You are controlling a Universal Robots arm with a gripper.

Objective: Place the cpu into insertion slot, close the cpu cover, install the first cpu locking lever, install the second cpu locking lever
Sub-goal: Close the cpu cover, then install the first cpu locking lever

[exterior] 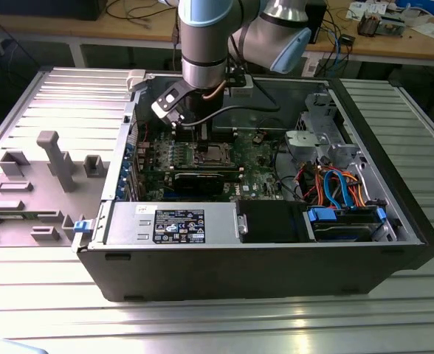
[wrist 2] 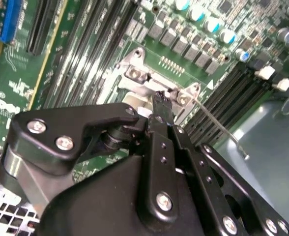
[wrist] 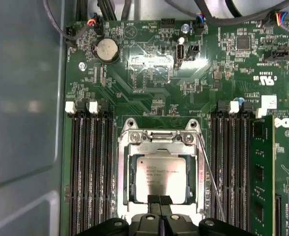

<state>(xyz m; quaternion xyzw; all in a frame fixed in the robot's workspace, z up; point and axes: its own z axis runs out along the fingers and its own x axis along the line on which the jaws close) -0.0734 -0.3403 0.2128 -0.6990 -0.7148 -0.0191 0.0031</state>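
Cpu (wrist: 161, 174) seated in slot (wrist: 120, 187), cover (wrist: 159, 145) looks closed over it; one lever (wrist: 214, 187) stands unlatched. My gripper (wrist: 159, 200) is pressed together at the cover's edge, apparently pinching nothing

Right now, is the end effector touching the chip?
Cannot tell. In the first wrist view the end effector overlaps the chip at its edge, hiding any gap.
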